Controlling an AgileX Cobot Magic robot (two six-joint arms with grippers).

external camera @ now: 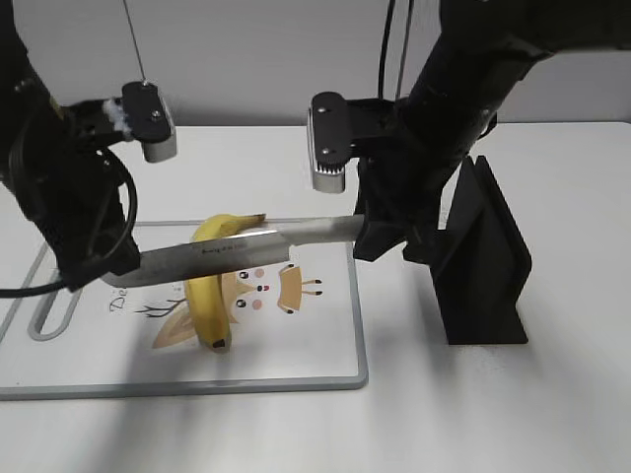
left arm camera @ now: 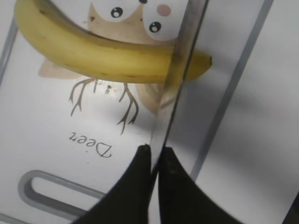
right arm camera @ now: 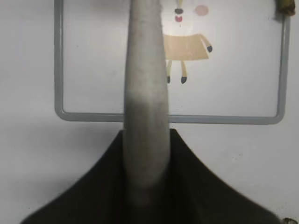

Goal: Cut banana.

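The yellow banana (external camera: 207,296) lies on the white cutting board (external camera: 360,340), over its deer drawing. A silver knife (external camera: 246,251) stretches across the banana's far part. I cannot tell whether the blade touches it. My right gripper (external camera: 370,232) is shut on the knife's handle (right arm camera: 145,93). My left gripper (external camera: 118,268) is shut on the blade's tip. In the left wrist view the jaws (left arm camera: 155,149) pinch the blade (left arm camera: 180,84), which crosses the banana (left arm camera: 107,58) near one end. In the right wrist view the jaws (right arm camera: 145,133) flank the handle, and the banana's dark tip (right arm camera: 284,5) shows at the top right.
A black knife stand (external camera: 488,266) stands upright on the white table, right of the board and close to my right arm. The board has a slot handle (external camera: 54,310) at its left end. The board's grey rim (right arm camera: 168,117) runs across the right wrist view.
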